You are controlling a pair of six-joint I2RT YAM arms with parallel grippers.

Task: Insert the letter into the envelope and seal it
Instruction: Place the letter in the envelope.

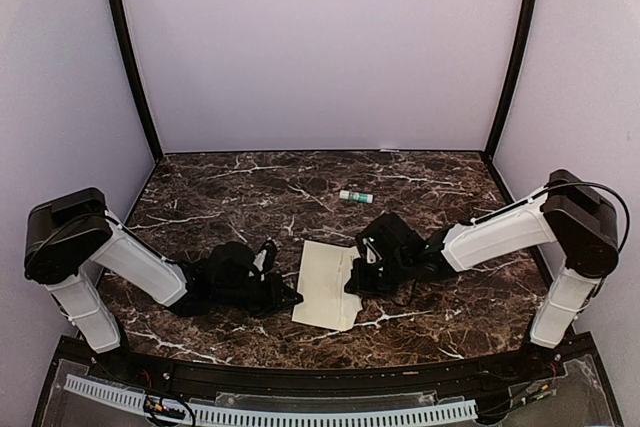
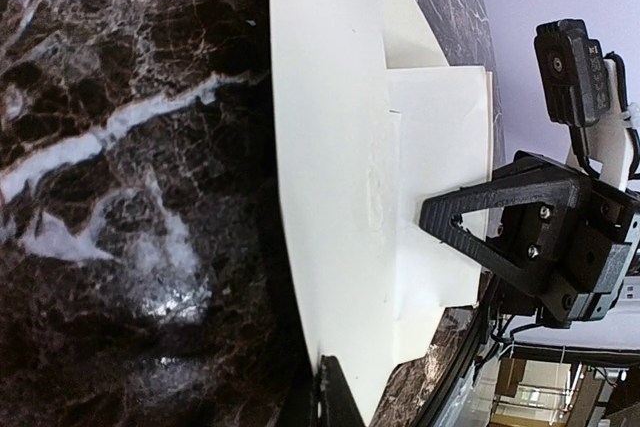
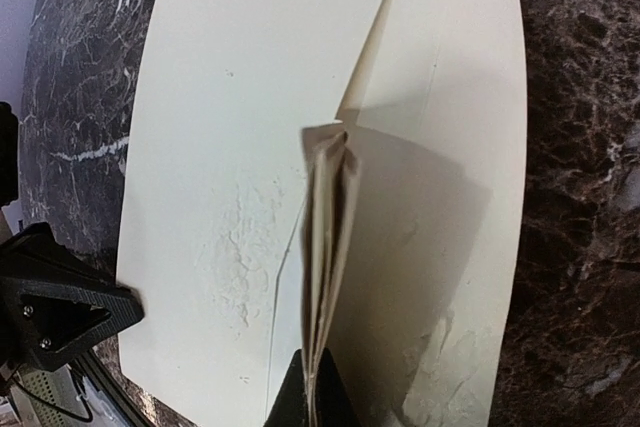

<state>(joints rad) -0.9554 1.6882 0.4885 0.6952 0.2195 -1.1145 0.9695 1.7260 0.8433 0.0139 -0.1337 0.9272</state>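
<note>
The envelope lies flat on the dark marble table, a long cream rectangle with its flap opened toward the right arm. My left gripper is shut on its left edge, where the dark fingertips pinch the paper. My right gripper is shut on the folded letter. In the right wrist view the letter stands edge-on above the envelope, with the right gripper clamping its lower end. From the left wrist view the letter is a cream rectangle beyond the envelope body.
A small white glue stick with a green cap lies further back on the table. Pale walls close in the back and both sides. Both arms reach toward the table's middle, their fingers close together over the envelope.
</note>
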